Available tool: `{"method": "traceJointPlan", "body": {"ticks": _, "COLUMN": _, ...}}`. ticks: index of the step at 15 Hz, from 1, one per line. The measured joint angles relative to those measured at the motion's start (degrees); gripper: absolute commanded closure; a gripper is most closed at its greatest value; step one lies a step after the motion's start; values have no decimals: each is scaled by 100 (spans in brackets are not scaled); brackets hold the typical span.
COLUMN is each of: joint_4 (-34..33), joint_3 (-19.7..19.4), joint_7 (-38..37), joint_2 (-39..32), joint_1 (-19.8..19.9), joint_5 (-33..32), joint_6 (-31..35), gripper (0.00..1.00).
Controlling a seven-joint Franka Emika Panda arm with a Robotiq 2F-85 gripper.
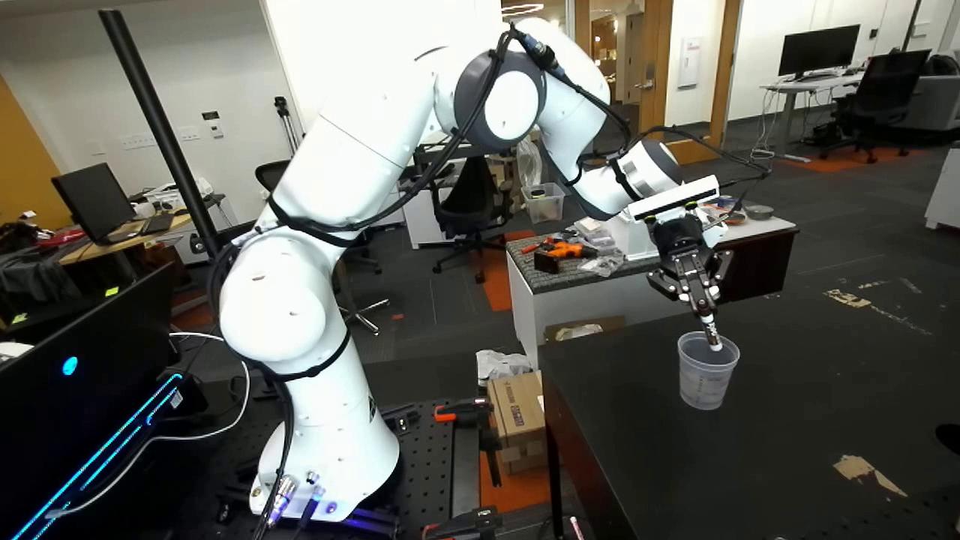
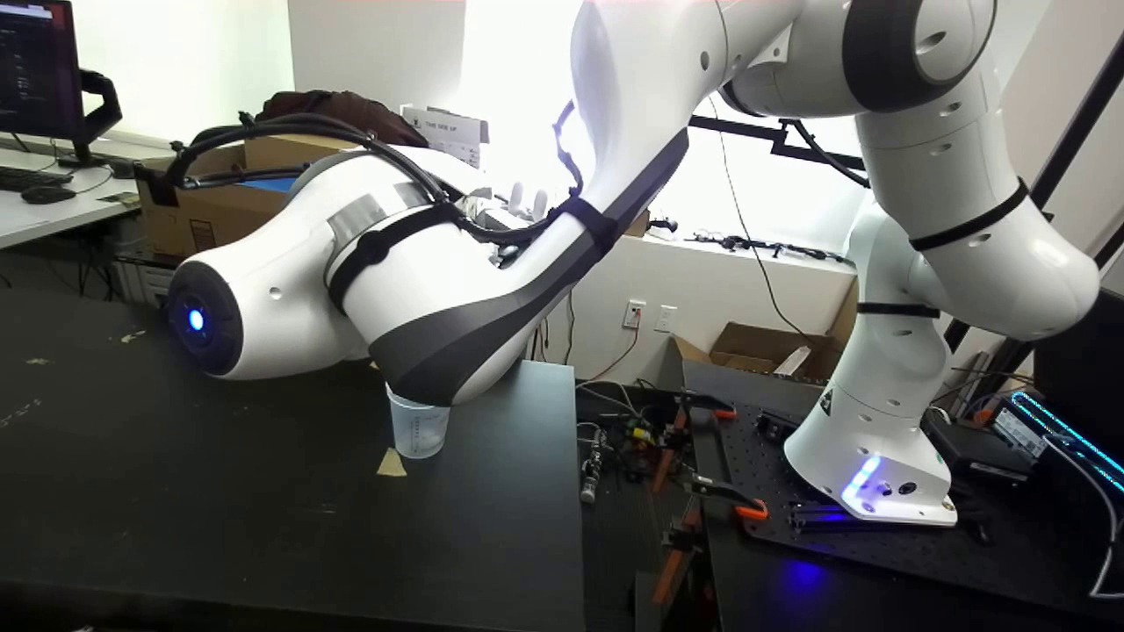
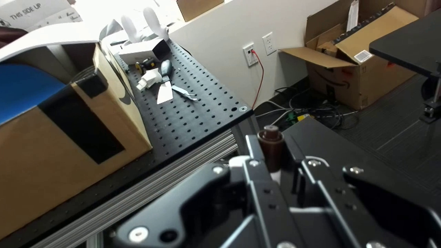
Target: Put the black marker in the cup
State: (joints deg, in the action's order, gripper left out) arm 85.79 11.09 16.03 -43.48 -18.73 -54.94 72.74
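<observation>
A: How's the hand [image 3: 274, 148]?
B: Narrow, pinching the marker [image 1: 710, 330], right of centre in an exterior view. Gripped high, rest hanging at a slant, presumably so the free tip leads into the cup [image 1: 705, 379].
A: And the cup?
B: Upright on the bench [image 1: 795, 405], mouth up below the hand; set to receive, I'd judge.
A: Tip inside?
B: Can't tell. It overlaps the mouth; depth unclear.
A: Hidden?
B: Left of centre in an exterior view, the arm [image 2: 457, 351] covers hand, marker, part of the cup's rim. Wrist view, lower middle: marker's dark end shows; cup doesn't.
</observation>
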Motion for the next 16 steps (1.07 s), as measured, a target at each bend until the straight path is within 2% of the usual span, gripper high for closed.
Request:
{"method": "traceJointPlan", "body": {"ticks": 3, "joint_4": -49, "joint_3": 55, "joint_7": 170, "joint_2": -74, "joint_1": -2, "joint_5": 139, "joint_6": 0, "gripper": 95}}
{"method": "traceJointPlan", "body": {"ticks": 4, "joint_4": -73, "joint_3": 66, "joint_7": 202, "joint_2": -110, "joint_1": -2, "joint_5": 195, "joint_6": 0, "gripper": 57}}
{"method": "traceJointPlan", "body": {"ticks": 5, "joint_4": -98, "joint_3": 76, "joint_7": 236, "joint_2": -149, "joint_1": -2, "joint_5": 246, "joint_6": 1, "gripper": 54}}
{"method": "traceJointPlan", "body": {"ticks": 12, "joint_4": -350, "joint_3": 102, "joint_7": 286, "joint_2": -411, "joint_1": -7, "joint_5": 372, "joint_6": 2, "gripper": 3}}
{"method": "traceJointPlan", "body": {"ticks": 13, "joint_4": -372, "joint_3": 102, "joint_7": 281, "joint_2": -421, "joint_1": -11, "joint_5": 372, "joint_6": 2, "gripper": 0}}
{"method": "traceJointPlan", "body": {"ticks": 16, "joint_4": -442, "joint_3": 80, "joint_7": 170, "joint_2": -411, "joint_1": -47, "joint_5": 349, "joint_6": -75, "gripper": 0}}
